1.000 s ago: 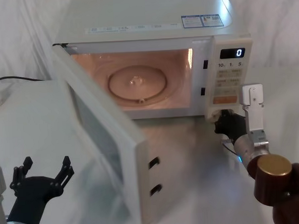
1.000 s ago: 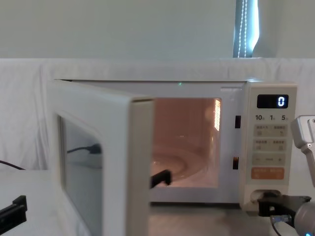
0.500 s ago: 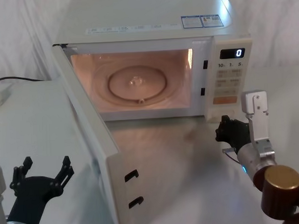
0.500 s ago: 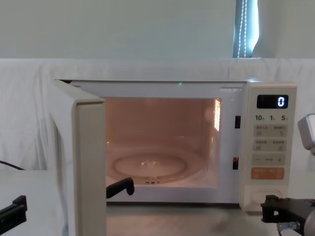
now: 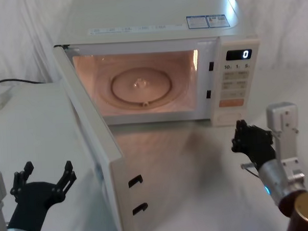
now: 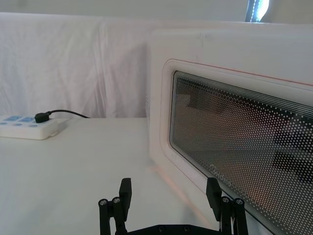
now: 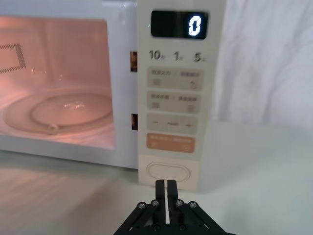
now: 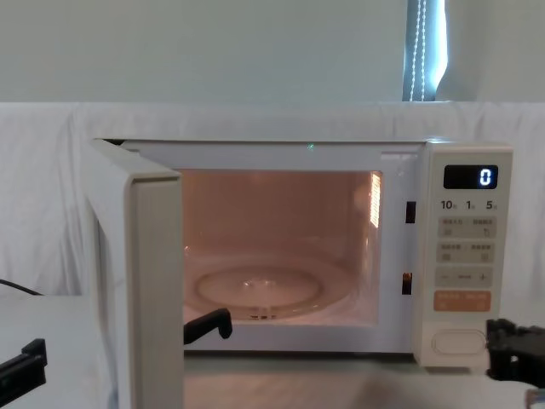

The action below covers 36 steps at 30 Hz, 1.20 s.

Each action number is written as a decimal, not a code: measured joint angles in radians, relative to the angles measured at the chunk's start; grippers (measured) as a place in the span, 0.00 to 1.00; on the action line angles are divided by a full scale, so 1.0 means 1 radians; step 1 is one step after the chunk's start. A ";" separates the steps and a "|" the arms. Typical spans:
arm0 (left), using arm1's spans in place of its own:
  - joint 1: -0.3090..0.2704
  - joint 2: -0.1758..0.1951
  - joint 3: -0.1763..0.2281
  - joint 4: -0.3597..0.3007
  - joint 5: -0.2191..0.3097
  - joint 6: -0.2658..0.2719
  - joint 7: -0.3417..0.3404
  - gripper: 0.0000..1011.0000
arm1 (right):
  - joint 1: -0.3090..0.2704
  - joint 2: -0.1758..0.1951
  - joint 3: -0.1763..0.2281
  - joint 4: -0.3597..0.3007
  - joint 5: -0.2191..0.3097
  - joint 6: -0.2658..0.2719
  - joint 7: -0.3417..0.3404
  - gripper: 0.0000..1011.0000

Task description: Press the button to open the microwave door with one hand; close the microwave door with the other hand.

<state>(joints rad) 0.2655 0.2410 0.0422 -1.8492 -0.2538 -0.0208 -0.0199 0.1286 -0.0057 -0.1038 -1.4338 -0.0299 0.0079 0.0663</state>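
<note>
In front of the control panel, the right gripper hangs just short of the button, fingers pressed together, not touching it. The microwave door stands swung wide open toward the robot, the lit cavity and glass turntable exposed. Low at the left, the left gripper waits beside the door's outer face, fingers spread.

White power strip with black plug and black cable lies far left on white table, white cloth backdrop hangs behind, glass turntable sits in lit cavity, display reads 0 above orange key.
</note>
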 joint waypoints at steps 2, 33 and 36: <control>0.000 0.000 0.000 0.000 0.000 0.000 0.000 0.99 | -0.023 0.007 0.008 -0.027 0.009 -0.016 0.001 0.08; 0.000 0.000 0.000 0.000 0.000 0.000 0.000 0.99 | -0.090 0.067 0.068 -0.066 0.076 -0.101 0.024 0.98; 0.000 0.000 0.000 0.000 0.000 0.000 0.000 0.99 | -0.090 0.066 0.067 -0.066 0.076 -0.101 0.023 0.99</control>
<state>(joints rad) 0.2655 0.2410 0.0421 -1.8492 -0.2538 -0.0208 -0.0199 0.0383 0.0607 -0.0364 -1.4997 0.0458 -0.0935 0.0897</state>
